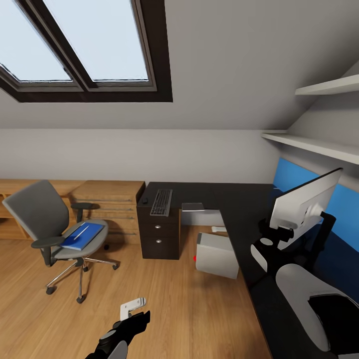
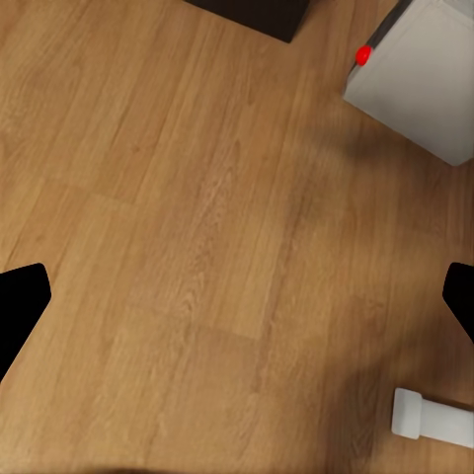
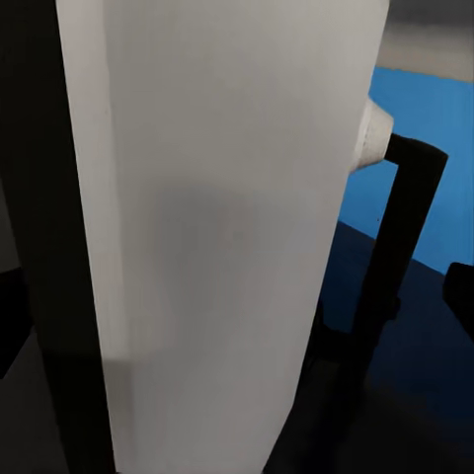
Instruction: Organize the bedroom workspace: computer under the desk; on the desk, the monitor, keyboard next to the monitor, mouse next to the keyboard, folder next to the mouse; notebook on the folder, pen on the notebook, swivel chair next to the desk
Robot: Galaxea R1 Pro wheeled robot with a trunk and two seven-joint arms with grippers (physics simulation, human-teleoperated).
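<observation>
The swivel chair (image 1: pixel 47 219) stands at the left with the blue folder (image 1: pixel 85 237) on its seat and a thin pale pen (image 1: pixel 81 232) across the folder. The keyboard (image 1: pixel 161 202) and the mouse (image 1: pixel 144 201) lie on the black top over the drawer cabinet. A thin notebook (image 1: pixel 193 206) rests at the desk (image 1: pixel 239 209) edge. The computer (image 1: pixel 217 254) (image 2: pixel 420 74) sits under the desk. The monitor (image 1: pixel 304 202) (image 3: pixel 227 227) stands on the desk; my right gripper (image 1: pixel 273 234) (image 3: pixel 237 316) is open at its near edge. My left gripper (image 1: pixel 139 319) (image 2: pixel 237 306) hangs open over bare floor.
The black drawer cabinet (image 1: pixel 159 239) adjoins the desk's left end, and a low light-wood bench (image 1: pixel 107 199) runs along the wall behind the chair. Two white shelves (image 1: pixel 319 142) hang above the desk. A small white piece (image 2: pixel 434 415) is part of my left gripper's wrist.
</observation>
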